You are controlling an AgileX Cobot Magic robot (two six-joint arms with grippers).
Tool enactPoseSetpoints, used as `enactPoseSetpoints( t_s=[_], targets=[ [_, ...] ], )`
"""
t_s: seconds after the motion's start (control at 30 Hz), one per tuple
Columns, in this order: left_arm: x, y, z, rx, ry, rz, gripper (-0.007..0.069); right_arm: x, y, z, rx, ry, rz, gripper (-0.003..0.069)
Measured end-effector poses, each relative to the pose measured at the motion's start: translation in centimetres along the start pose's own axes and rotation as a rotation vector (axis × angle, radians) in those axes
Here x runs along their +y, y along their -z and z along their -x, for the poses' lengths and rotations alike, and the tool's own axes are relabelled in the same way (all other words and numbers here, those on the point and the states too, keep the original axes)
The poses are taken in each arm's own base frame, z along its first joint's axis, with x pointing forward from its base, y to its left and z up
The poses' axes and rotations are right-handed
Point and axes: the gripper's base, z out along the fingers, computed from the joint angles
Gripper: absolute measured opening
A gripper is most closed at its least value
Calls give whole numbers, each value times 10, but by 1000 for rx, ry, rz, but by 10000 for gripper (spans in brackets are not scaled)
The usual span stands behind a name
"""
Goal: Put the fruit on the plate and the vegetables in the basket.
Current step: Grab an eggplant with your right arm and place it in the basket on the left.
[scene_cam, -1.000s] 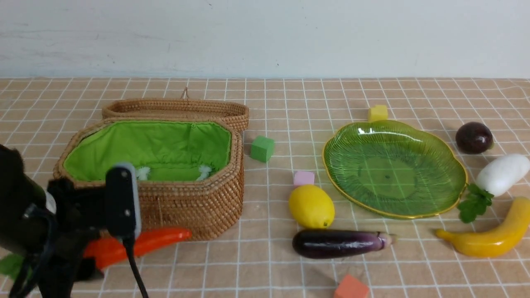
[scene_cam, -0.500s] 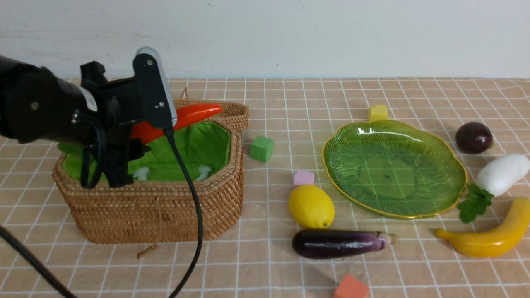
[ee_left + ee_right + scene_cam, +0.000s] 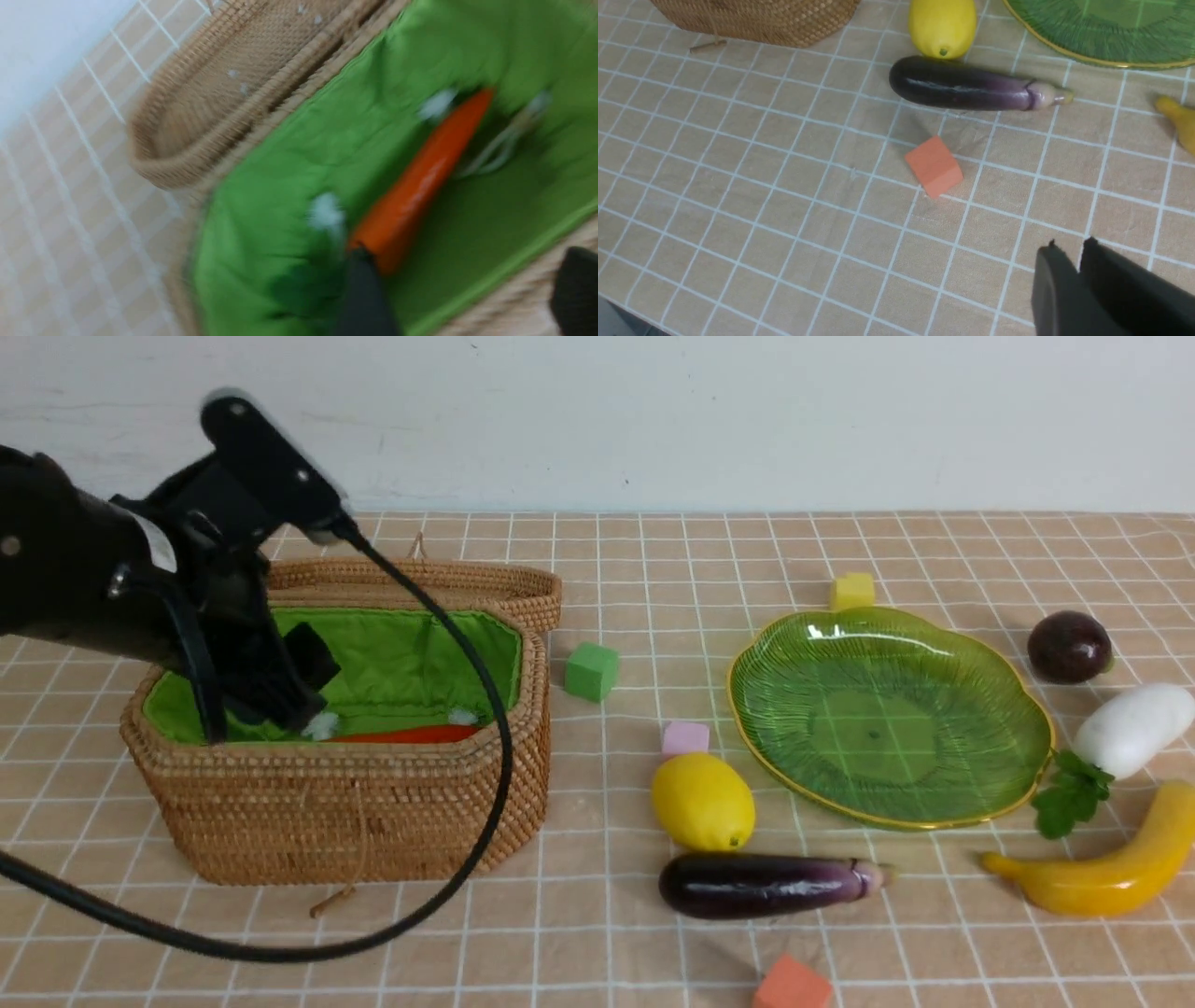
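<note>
Carrot [image 3: 411,735] glossy orange, lying in green-lined basket [image 3: 373,821]

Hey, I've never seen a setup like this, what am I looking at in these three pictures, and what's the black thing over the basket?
This is a two-armed robot sorting toy food on a table. The wide picture looks forward from between its arms; the other two come from cameras on its wrists. The black shape over the wicker basket is its left arm, ending in the left gripper, a two-fingered claw. Its jaws stand open and empty; an orange carrot lies inside the basket on the green lining. The right gripper shows only in its own wrist picture, jaws together, holding nothing. On the table lie a lemon, an eggplant, a banana, a white radish and a dark round fruit, near an empty green glass plate, plus small foam cubes.
</note>
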Motion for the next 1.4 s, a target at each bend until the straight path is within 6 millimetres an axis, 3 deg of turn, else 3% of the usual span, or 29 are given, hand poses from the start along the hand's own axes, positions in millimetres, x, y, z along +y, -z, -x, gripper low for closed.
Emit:
enactPoseSetpoints(
  t_s=[0.03,0.07,0.13,0.17,0.2,0.23,0.37,0.47,0.57,0.6,0.67,0.73,0.83,0.93,0.97,1.03,1.07,1.23,1.4],
  targets=[
    [-1,6,0,-6,44,-8,392,-1,-2,3,13,5,1,102],
    [-5,21,1,-24,166,-51,267,-3,-8,9,44,10,5,102],
    [-10,41,0,-26,258,-103,99,-6,-17,18,92,8,14,102],
    [-11,45,-1,-24,265,-110,70,-6,-18,19,97,6,18,102],
    [-16,66,-3,-38,304,-155,-3,-10,-29,29,147,1,37,102],
    [-17,68,-4,-38,307,-159,-8,-10,-32,30,157,-1,41,102],
    [-31,108,-23,-102,333,-216,-13,-9,-68,52,281,27,109,102],
    [-40,121,-38,-133,346,-231,-13,-2,-89,63,306,89,135,102],
    [-57,139,-71,-165,365,-262,-13,19,-124,82,313,326,151,108],
    [-58,140,-73,-167,366,-266,-13,20,-127,82,316,341,151,108],
    [-71,148,-99,-193,371,-281,-13,27,-162,88,364,536,132,139],
    [-75,150,-108,-203,374,-285,-13,27,-175,89,384,593,125,160],
    [-82,161,-126,-309,376,-252,-13,21,-220,86,466,736,130,287],
    [-83,168,-131,-389,377,-222,-13,15,-252,78,528,831,162,414],
    [-83,169,-131,-392,377,-220,-13,15,-254,77,529,837,164,414],
    [-83,171,-133,-409,375,-214,-13,10,-280,69,543,907,182,507],
    [-83,171,-133,-408,374,-215,-13,9,-286,68,535,921,181,518],
    [-85,170,-135,-389,369,-224,-13,2,-318,58,511,957,164,536],
    [-85,170,-136,-381,366,-227,-13,-1,-325,55,519,976,157,472]
  ],
)
